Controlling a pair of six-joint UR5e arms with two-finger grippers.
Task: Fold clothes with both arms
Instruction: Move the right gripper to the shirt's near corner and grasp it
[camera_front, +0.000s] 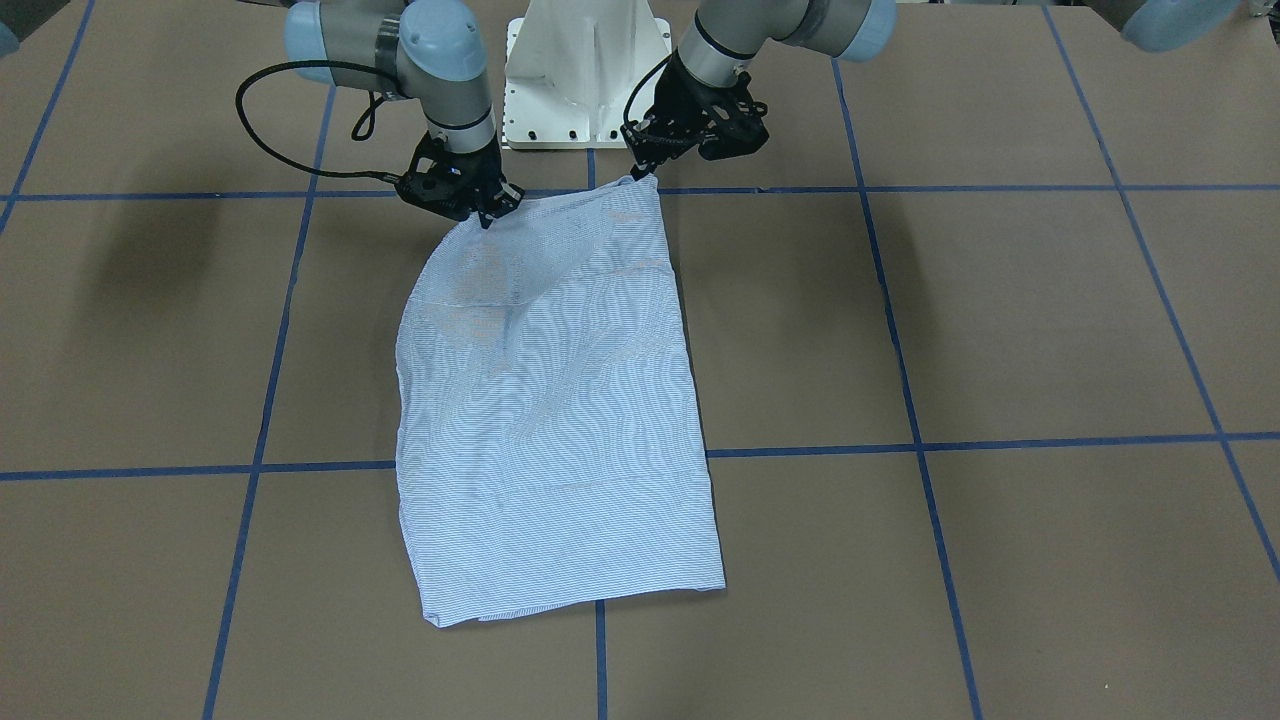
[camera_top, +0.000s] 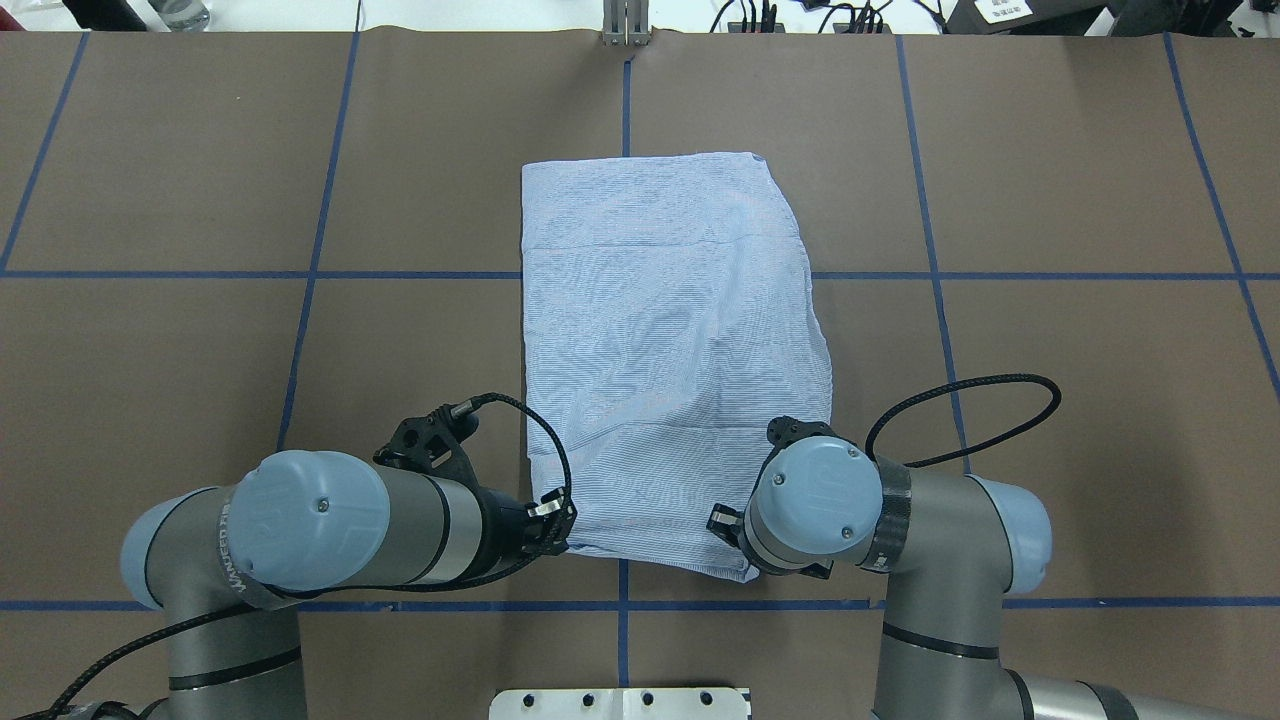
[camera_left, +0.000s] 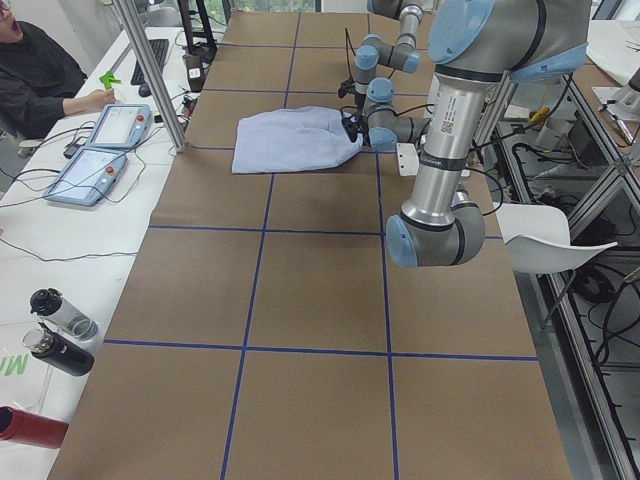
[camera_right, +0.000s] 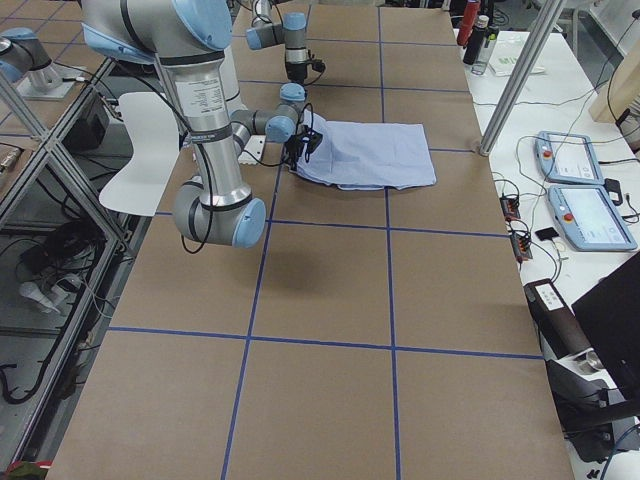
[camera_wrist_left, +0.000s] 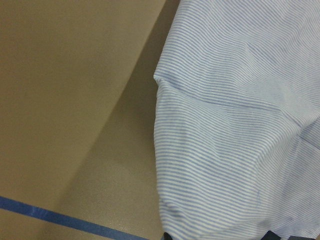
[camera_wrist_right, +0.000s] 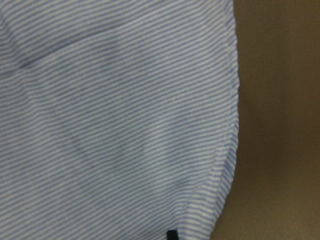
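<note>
Brown table (camera_top: 150, 400) with a grid of blue tape lines (camera_top: 200, 275) is carrying the striped shirt (camera_top: 670, 330), which is lying mid-table as a long folded rectangle with one short end toward the robot. Left arm (camera_top: 330, 530) and right arm (camera_top: 900, 520) are reaching low over that near end. Left gripper (camera_front: 645, 172) is pinching the shirt's near left corner. Right gripper (camera_front: 487, 215) is pinching the near right corner. Only the left corner is sitting slightly raised off the table.

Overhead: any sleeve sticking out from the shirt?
No, the shirt lies as one roughly rectangular panel, with no sleeve showing outside its outline.
</note>
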